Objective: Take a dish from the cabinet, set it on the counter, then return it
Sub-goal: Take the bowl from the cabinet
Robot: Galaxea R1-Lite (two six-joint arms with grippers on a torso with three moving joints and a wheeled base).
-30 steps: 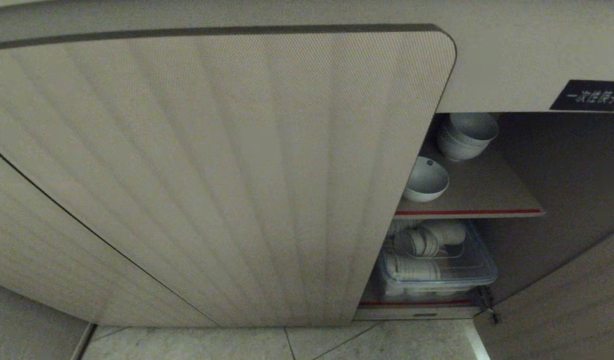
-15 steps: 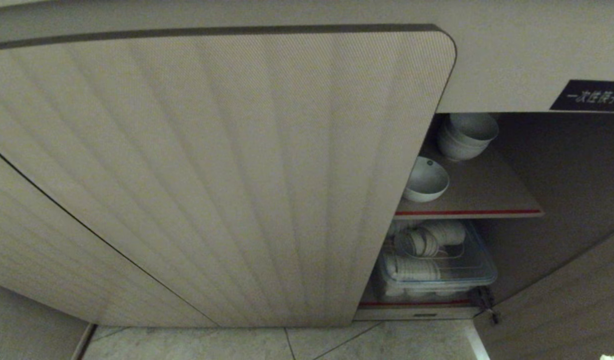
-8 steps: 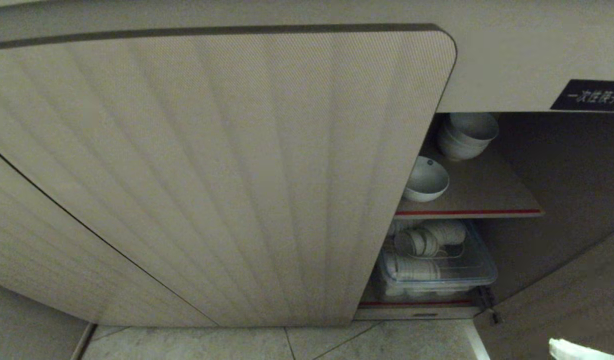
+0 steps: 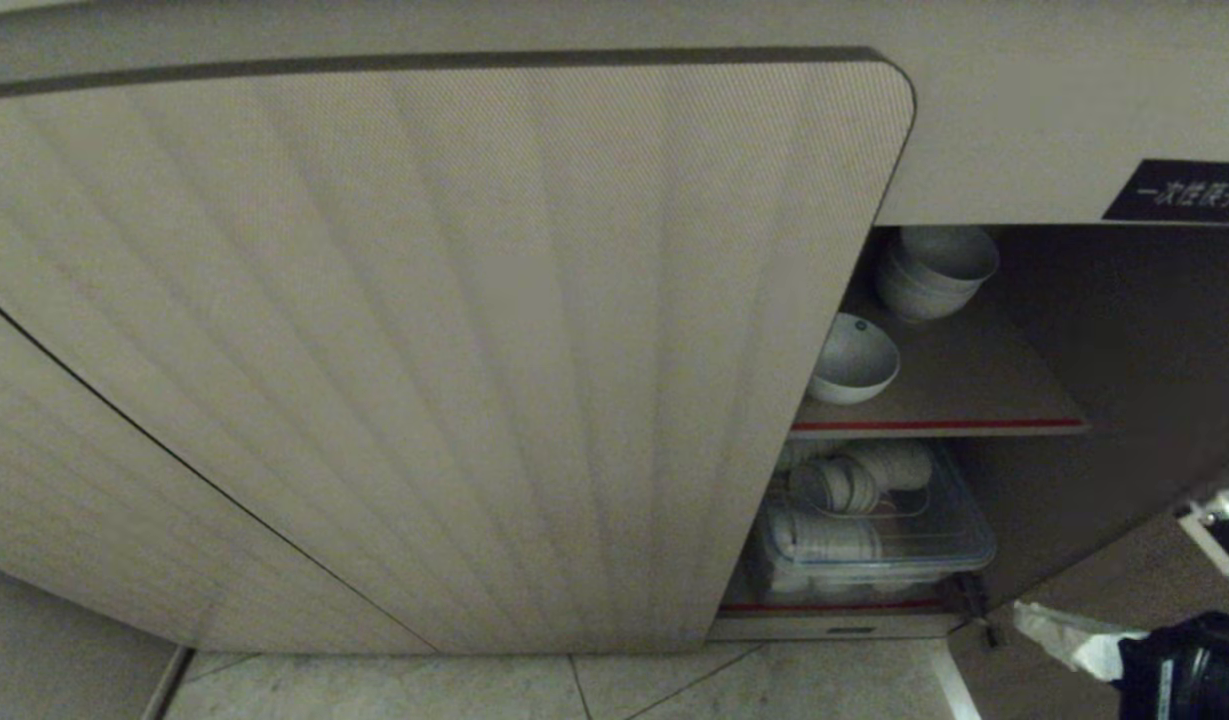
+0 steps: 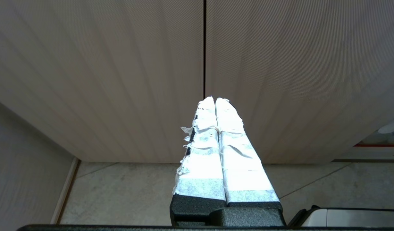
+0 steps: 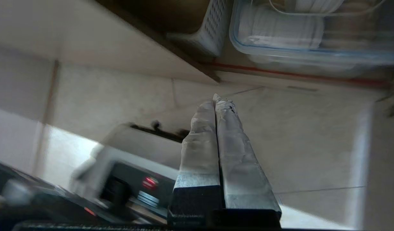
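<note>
here, dish [image 4: 852,358] on cabinet [image 4: 454,350] shelf, right gripper [image 6: 215,100] (closed) below

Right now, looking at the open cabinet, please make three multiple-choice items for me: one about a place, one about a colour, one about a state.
1. Where does the single white bowl stand?
A. on the red-edged upper shelf
B. inside the clear plastic box
C. on the floor tiles

2. What colour is the front edge of that shelf?
A. blue
B. red
C. green

3. How do the fingers of the right gripper stand?
A. wide open
B. closed on a bowl
C. pressed together, holding nothing

Key:
1 A: the bowl sits near the shelf's front, in front of the stack of nested bowls; the plastic box is below it.
2 B: a red strip runs along the shelf's front.
3 C: in the right wrist view the taped fingers meet with nothing between them, over the floor.
</note>
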